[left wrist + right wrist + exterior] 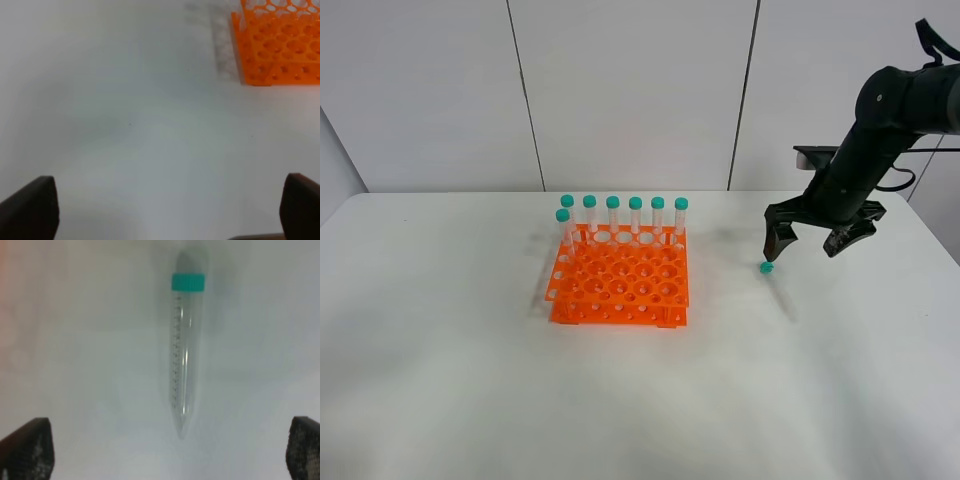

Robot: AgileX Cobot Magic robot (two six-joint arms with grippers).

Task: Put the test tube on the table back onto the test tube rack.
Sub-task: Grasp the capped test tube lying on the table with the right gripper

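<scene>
Grip: right gripper [807,243] is hovering wide open over tube [186,355], at rack's [620,285] 3 o'clock.
Advice: descending straight, pinching mid-body.
Left gripper [165,215]: gaping wide, idling.

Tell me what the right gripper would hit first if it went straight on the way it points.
Probably the test tube lying on the table: the right gripper points down, jaws open, and its wrist view shows the tube centred between them. Depth is unclear.

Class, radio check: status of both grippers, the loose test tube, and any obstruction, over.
Left gripper open, empty. Right gripper open, hovering over the test tube, lying flat on the table. Nothing blocks the test tube rack.
</scene>
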